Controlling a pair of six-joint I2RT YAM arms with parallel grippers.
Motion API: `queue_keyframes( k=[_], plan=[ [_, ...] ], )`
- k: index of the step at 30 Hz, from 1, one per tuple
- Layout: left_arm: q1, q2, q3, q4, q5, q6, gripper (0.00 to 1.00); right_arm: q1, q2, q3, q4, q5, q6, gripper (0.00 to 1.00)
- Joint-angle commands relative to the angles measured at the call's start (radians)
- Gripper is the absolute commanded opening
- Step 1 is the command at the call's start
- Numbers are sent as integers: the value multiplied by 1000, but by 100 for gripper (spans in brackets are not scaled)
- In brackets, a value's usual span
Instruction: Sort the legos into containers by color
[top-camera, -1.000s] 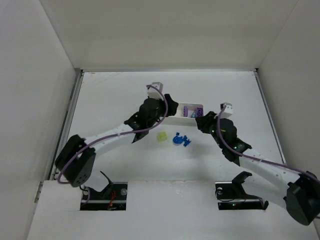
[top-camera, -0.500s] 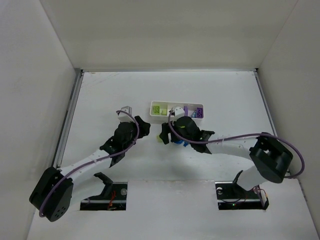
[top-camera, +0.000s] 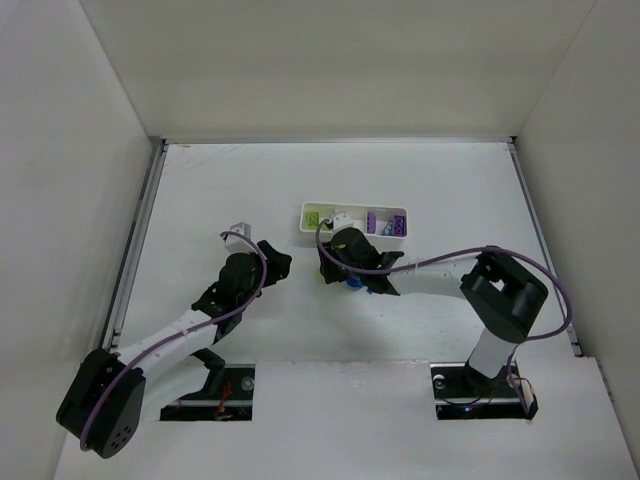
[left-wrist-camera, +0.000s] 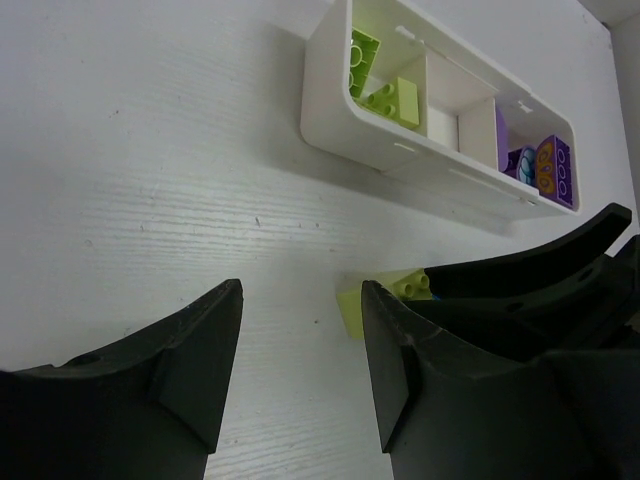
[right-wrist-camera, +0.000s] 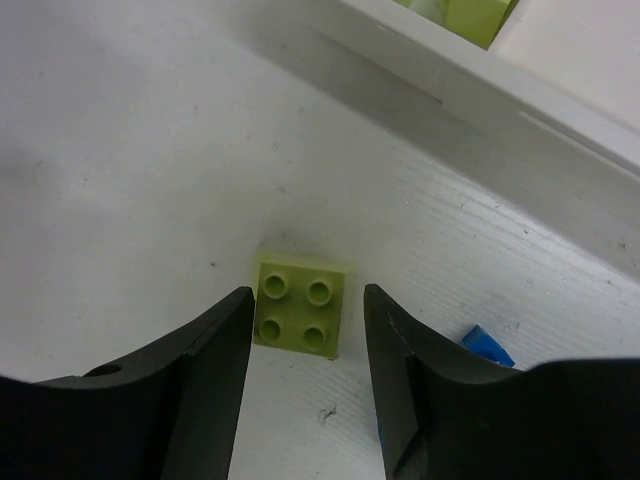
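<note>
A lime-green lego (right-wrist-camera: 298, 308) lies flat on the table, studs up, between the open fingers of my right gripper (right-wrist-camera: 305, 340), which are low around it without touching. It also shows in the left wrist view (left-wrist-camera: 352, 305) and partly in the top view (top-camera: 322, 276). Blue legos (top-camera: 358, 284) lie just right of it (right-wrist-camera: 485, 345). The white tray (top-camera: 304, 218) holds lime legos (left-wrist-camera: 385, 95) in its left compartment and purple ones (left-wrist-camera: 550, 170) at the right end. My left gripper (top-camera: 281, 263) is open and empty, left of the lime lego (left-wrist-camera: 300, 360).
The tray's long wall (right-wrist-camera: 480, 85) runs just beyond the lime lego. My right gripper's black fingers (left-wrist-camera: 520, 270) fill the right side of the left wrist view. White enclosure walls (top-camera: 110, 150) surround the table.
My left arm has pulled back from the tray toward the near left. My right arm has swung left from the tray's right end and come down around the lime lego.
</note>
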Motion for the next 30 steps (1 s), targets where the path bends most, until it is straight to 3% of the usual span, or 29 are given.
queue_keyframes(
  k=[1,4,9,17,23,30],
  plan=[
    [10,-16,-14,46,29,-16,48,2,8,50,-22,35,-8,52],
    [13,-18,-16,48,30,-19,48,2,14,61,-33,31,-8,52],
    [8,-18,-17,54,33,-20,49,2,26,74,-61,38,-5,38],
    [-33,-19,18,87,35,-3,61,-24,-84,30,-33,5,49,28],
    [-119,-28,23,265,41,95,69,-128,-238,-44,48,-251,175,29],
    [-197,-6,20,402,38,201,71,-240,-236,-68,149,-566,348,28]
  ],
)
